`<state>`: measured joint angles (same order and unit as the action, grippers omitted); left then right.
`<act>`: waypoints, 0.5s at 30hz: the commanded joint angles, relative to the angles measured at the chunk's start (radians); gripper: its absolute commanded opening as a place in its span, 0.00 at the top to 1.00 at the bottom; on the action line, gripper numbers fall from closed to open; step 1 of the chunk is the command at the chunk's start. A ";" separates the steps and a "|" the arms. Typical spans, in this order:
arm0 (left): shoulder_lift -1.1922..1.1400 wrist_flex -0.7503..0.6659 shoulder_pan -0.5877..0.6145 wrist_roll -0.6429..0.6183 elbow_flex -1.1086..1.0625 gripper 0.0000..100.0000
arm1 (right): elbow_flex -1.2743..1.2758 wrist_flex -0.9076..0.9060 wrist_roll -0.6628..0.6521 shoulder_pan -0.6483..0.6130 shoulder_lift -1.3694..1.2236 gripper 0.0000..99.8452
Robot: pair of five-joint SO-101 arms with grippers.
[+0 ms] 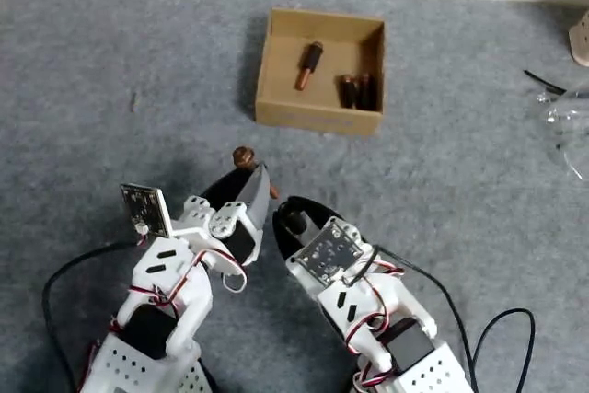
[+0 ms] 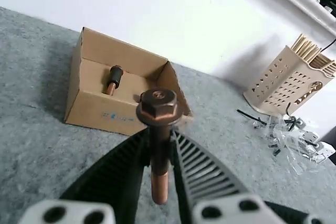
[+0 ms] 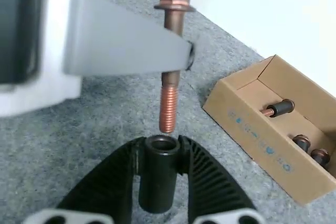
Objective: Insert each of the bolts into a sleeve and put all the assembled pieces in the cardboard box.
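**Bolt poised over sleeve, both claws pinching**

The left claw (image 2: 159, 142) is pressed onto a copper bolt (image 2: 157, 124), held upright with its head on top. In the right wrist view its threaded tip hangs just above the mouth of a black sleeve (image 3: 159, 177), which the right claw (image 3: 160, 153) pinches upright. Beyond them on the grey surface (image 1: 460, 181), the cardboard box (image 1: 313, 119) holds three assembled pieces (image 1: 309, 63). A slotted holder (image 2: 289, 85) and clear bags (image 2: 294, 140) sit off to one side.

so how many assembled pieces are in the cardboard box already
3. One piece lies alone near the middle of the cardboard box; a second and third sit side by side at its right wall in the high view. The near wall may hide more.
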<state>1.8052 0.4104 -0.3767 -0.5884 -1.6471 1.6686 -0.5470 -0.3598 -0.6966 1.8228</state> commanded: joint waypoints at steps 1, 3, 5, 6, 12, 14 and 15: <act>0.010 -0.023 -0.018 0.005 0.107 0.99 | 0.122 0.038 -0.014 -0.004 0.015 1.00; 0.010 -0.023 -0.018 -0.025 0.124 0.99 | 0.122 0.038 -0.014 -0.004 0.015 1.00; 0.010 -0.021 -0.018 -0.055 0.143 0.99 | 0.124 0.038 -0.014 -0.002 0.015 1.00; 0.010 -0.015 -0.018 -0.060 0.150 0.99 | 0.124 0.038 -0.014 -0.002 0.015 1.00; 0.010 0.072 -0.071 -0.061 0.176 0.99 | 0.125 0.038 -0.014 -0.002 0.013 1.00; 0.010 0.091 -0.099 -0.057 0.171 0.99 | 0.125 0.036 -0.015 -0.001 0.013 1.00; 0.010 0.092 -0.097 -0.057 0.171 0.99 | 0.125 0.036 -0.015 0.012 0.013 1.00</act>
<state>1.8052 0.4872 -0.4350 -0.6437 -1.5351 1.6686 -0.5470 -0.3629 -0.6966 1.8228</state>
